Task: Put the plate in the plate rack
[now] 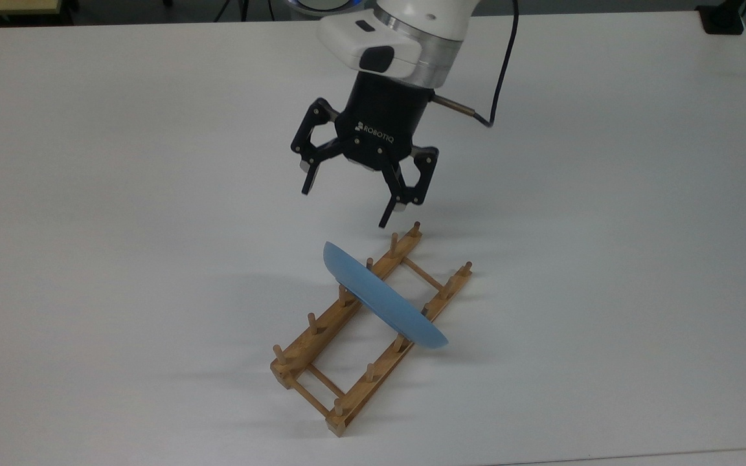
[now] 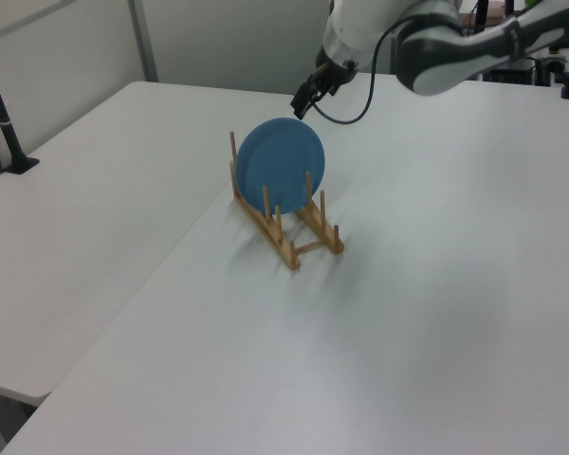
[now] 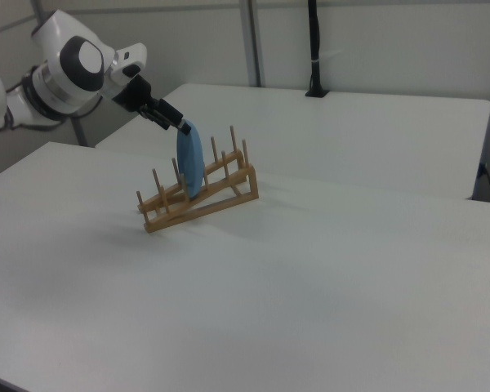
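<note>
The light-blue plate (image 1: 383,298) stands on edge in the wooden plate rack (image 1: 302,346), held between pegs near the rack's far half and leaning slightly. My gripper (image 1: 345,206) hangs open above and behind the plate's upper rim, clear of it, with nothing between the fingers. In the left view the plate (image 2: 280,169) faces the camera in the rack (image 2: 294,248), and the gripper (image 2: 308,100) is up to its right. The right view shows the plate (image 3: 189,163) edge-on in the rack (image 3: 204,200), with the gripper (image 3: 173,121) just above its top edge.
The rack sits mid-table on a white tabletop (image 1: 153,259). A second white table adjoins it, carrying a black clamped pole (image 2: 5,123). A black post (image 3: 314,49) rises at the far table's back edge. A black object (image 1: 723,19) sits at the top view's upper right corner.
</note>
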`<act>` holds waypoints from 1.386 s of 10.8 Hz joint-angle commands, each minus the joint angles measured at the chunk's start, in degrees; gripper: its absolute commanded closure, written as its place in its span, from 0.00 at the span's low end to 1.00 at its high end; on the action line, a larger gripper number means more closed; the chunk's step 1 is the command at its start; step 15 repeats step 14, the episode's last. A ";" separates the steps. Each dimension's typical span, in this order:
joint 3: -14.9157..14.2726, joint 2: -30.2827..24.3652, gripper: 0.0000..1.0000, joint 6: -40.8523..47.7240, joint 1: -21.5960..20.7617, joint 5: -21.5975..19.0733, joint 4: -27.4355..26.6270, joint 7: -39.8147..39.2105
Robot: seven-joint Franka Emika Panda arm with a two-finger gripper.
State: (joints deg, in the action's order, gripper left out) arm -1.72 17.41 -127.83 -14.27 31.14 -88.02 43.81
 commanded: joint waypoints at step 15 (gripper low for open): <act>-1.18 -17.50 0.00 36.60 15.77 -30.08 -4.09 -48.20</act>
